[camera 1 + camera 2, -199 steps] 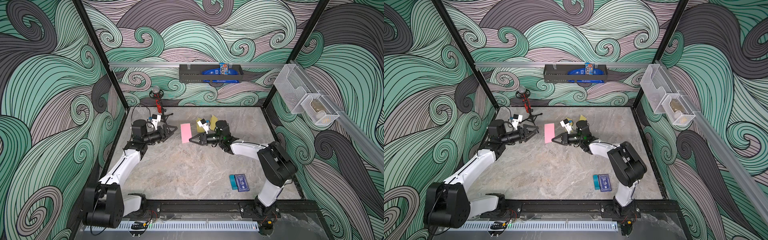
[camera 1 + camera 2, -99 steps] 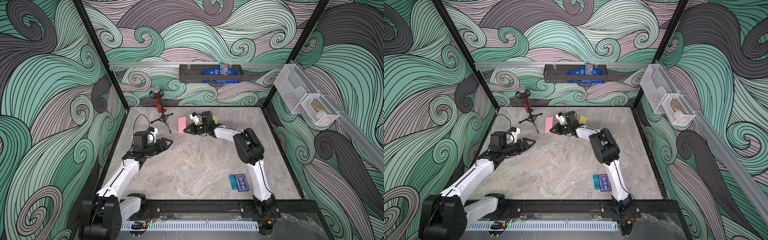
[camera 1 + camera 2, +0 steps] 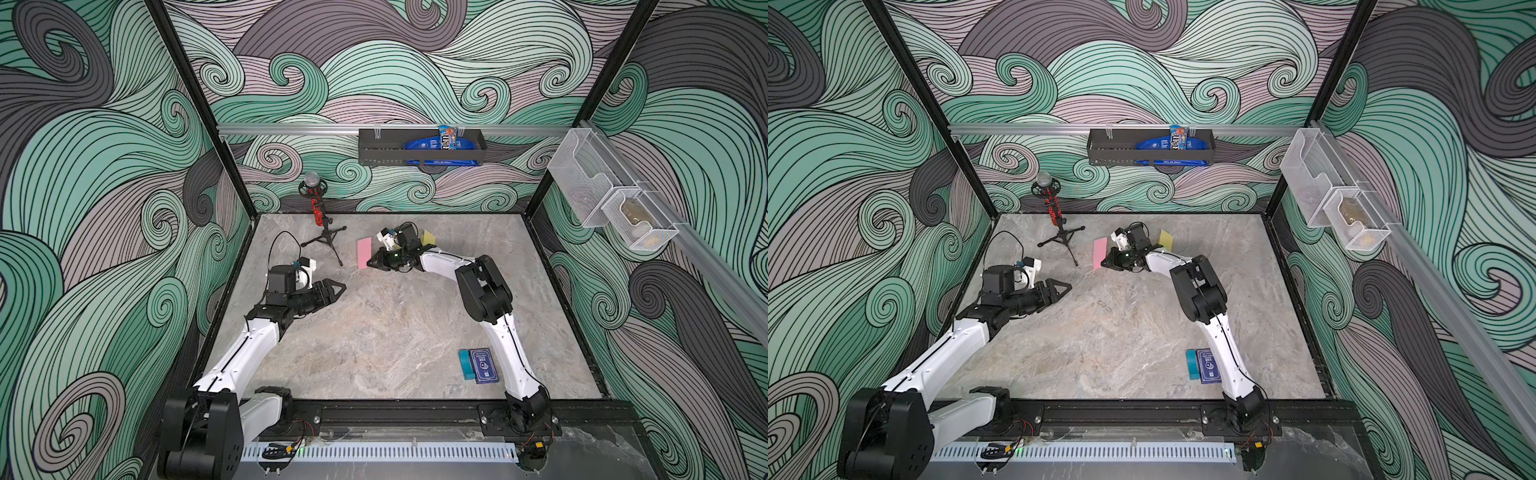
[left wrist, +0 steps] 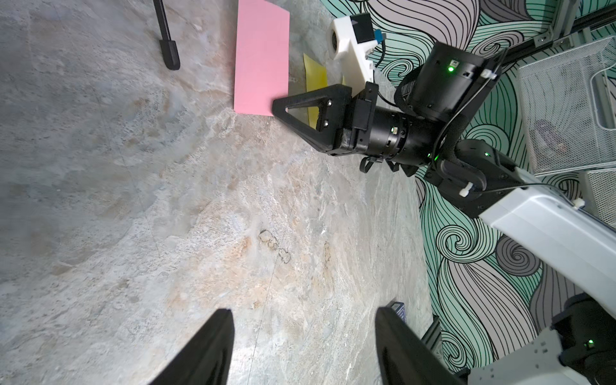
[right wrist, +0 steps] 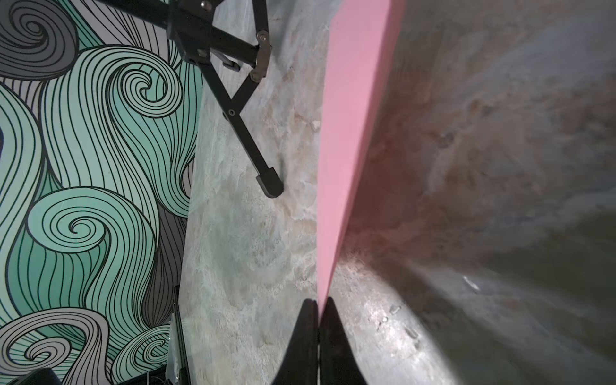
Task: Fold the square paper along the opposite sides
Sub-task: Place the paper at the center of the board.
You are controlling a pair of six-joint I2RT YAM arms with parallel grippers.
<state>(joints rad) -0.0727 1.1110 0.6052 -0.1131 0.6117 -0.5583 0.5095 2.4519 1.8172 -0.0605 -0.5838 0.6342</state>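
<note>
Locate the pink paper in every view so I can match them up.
Top view: pink paper lies between the tripod leg and the right gripper.
Top view: pink paper in the same place, leg alongside.
Left wrist: paper ahead of the open left gripper, touching the right gripper's tip; leg alongside.
Right wrist: a pink strip running out from the shut gripper; leg alongside.
Shared landmark: the tripod leg.

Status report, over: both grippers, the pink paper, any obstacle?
Left gripper open, away from pink paper. Right gripper shut, tip at its corner. Paper folded, flat. Microphone tripod leg close.
</note>
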